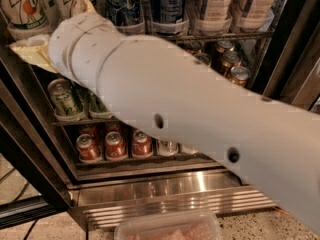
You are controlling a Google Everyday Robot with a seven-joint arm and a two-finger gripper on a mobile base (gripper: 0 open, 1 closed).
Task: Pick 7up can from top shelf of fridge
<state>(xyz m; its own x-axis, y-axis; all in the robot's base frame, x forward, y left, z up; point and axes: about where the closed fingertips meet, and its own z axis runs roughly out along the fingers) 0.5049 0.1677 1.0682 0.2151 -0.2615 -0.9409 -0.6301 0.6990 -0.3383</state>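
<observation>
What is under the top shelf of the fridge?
Green cans at left and gold cans at right; the arm covers the middle. The gripper sits at the top shelf's left end, by the 7up can.

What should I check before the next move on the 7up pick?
1. Fridge open, racks exposed: ok.
2. 7up can upright on the top shelf, at its far left: ok.
3. Gripper up at shelf level, by the can's base: ok.
4. Gripper around the can or touching it: cannot tell, the arm hides most of it.
5. Clearance to the blue cans further right on the shelf: cannot tell, the arm covers the gap.
</observation>
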